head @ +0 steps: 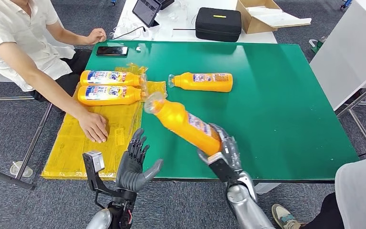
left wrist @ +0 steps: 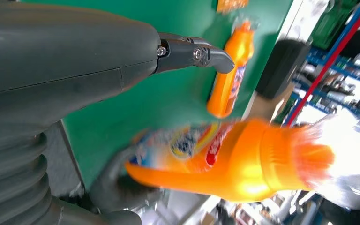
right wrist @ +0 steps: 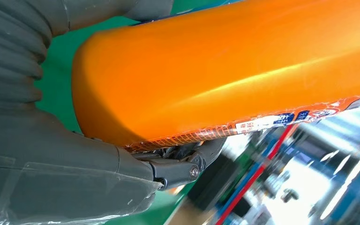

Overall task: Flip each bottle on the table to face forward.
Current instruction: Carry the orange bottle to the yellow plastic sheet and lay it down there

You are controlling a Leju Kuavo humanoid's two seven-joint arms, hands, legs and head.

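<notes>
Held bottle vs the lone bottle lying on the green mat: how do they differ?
The held bottle is off the table, gripped at its base by the right robot hand; the lone bottle lies flat on the green mat, untouched. The held bottle tilts, its cap end up toward the person's side; the lone bottle lies level, cap pointing the same side. Both are orange with printed labels.

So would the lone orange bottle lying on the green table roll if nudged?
Probably not freely: the lone bottle lies on its side and looks flattened rather than round. It looks like stiff plastic with a glossy skin, so it may slide on the green table.
</notes>
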